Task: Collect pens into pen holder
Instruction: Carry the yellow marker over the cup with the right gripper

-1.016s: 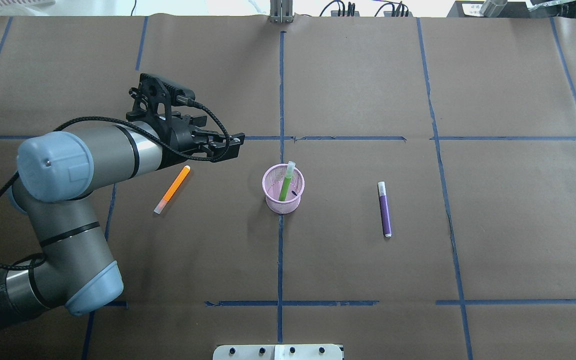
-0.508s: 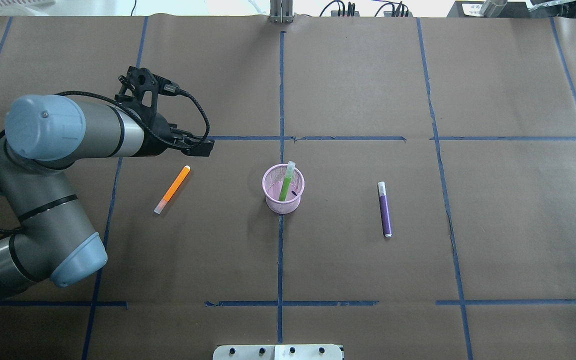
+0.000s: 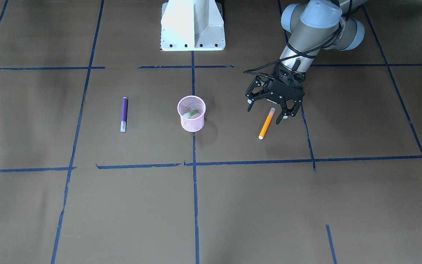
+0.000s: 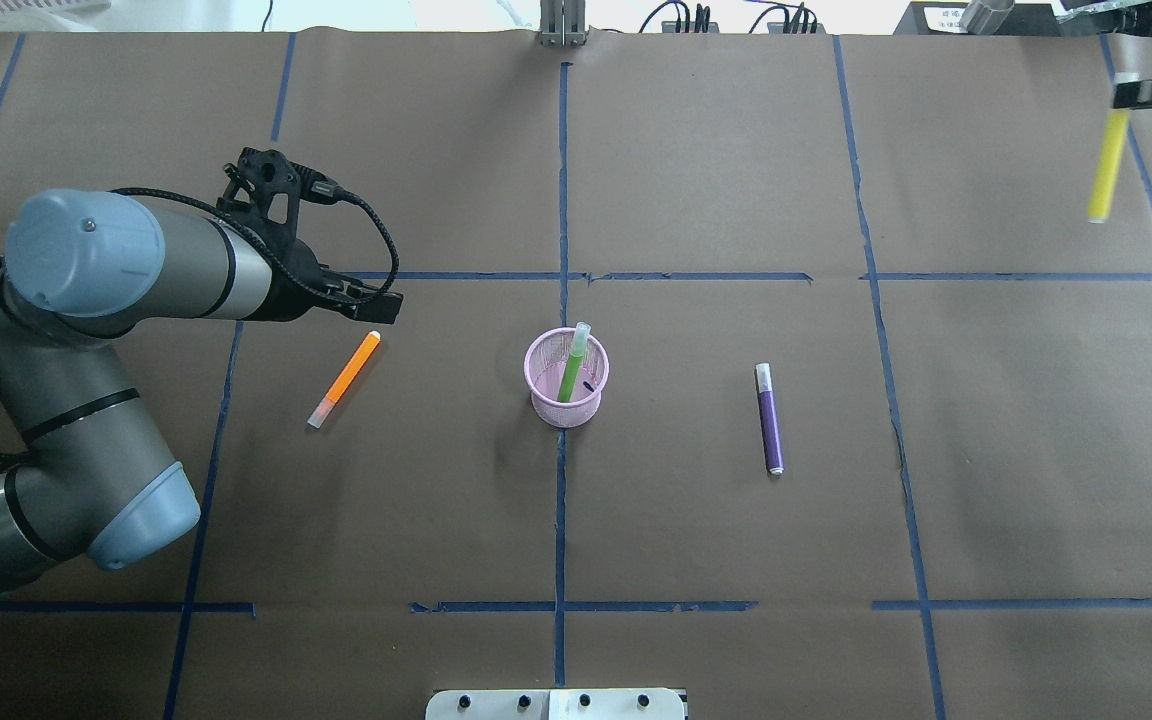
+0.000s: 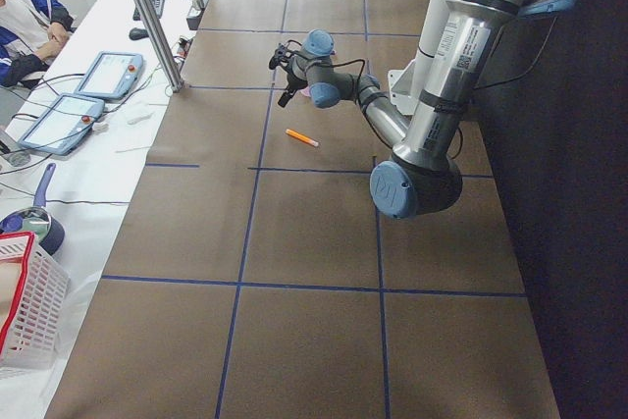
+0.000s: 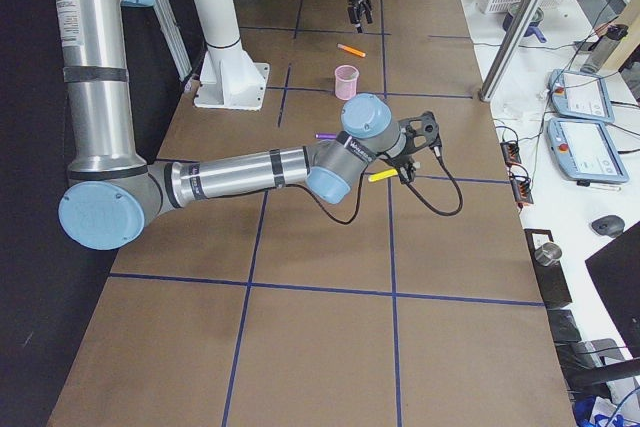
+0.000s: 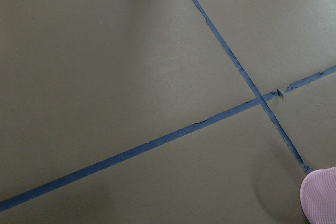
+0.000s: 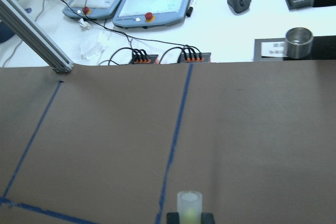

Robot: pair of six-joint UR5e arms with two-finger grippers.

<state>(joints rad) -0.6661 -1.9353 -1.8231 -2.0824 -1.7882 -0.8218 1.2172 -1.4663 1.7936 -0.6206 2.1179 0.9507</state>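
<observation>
My left gripper (image 3: 267, 112) hangs over the orange pen (image 4: 344, 379) with its fingers spread wide and nothing between them. That pen lies flat on the table (image 4: 696, 540) at the left, slanted, with its pale cap end nearer my base. The step in hand, as I judge it, is to pick it up. I should centre over the middle of the barrel, turn the wrist so the fingers close across the pen and not along it, then come straight down. If I close too near one end, the pen may swing in the grip.

To the right, in the middle, stands the pen holder (image 4: 561, 408), with the green pen (image 4: 571, 370) already leaning inside. The cup looks light, so I would bring the orange pen in upright and release it low, clear of the rim.

Further right the purple pen (image 4: 770, 420) lies flat, well apart from the cup. At the far right my right gripper (image 4: 1126, 95) is pinching a yellow pen (image 4: 1102, 170), held above the table.
</observation>
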